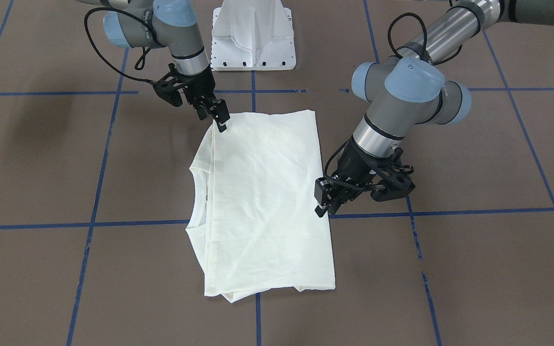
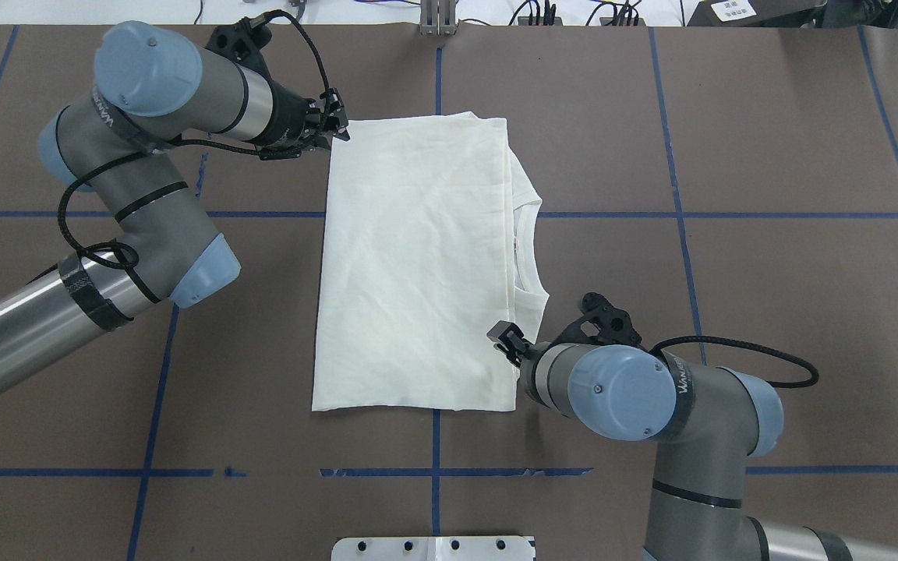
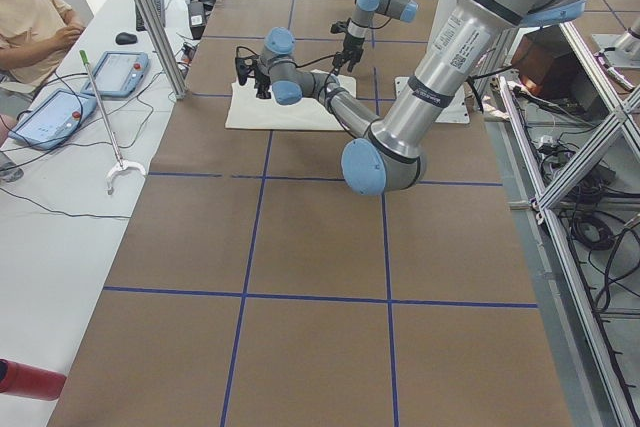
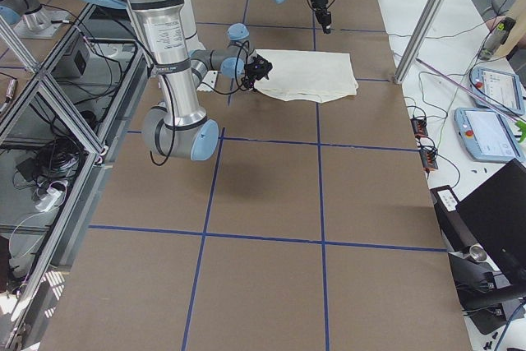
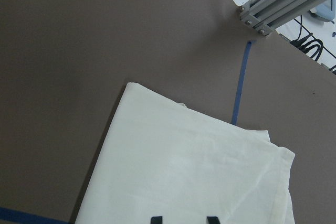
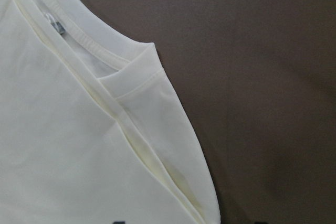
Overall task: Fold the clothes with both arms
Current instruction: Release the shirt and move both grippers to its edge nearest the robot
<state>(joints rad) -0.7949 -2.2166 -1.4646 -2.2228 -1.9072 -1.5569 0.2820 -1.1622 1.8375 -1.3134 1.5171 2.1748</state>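
The shirt (image 2: 418,257) lay plain side up, folded into a narrow stack mid-table (image 2: 730,273), with its collar (image 2: 528,249) on the right. Your left gripper (image 2: 335,129) sat at the far left corner and your right gripper (image 2: 505,340) at the near right edge beside the collar. Both had their fingers apart and held nothing. To fold cleanly, you likely needed to pinch all layers at each edge, then lift both ends together so the stack didn't skew.
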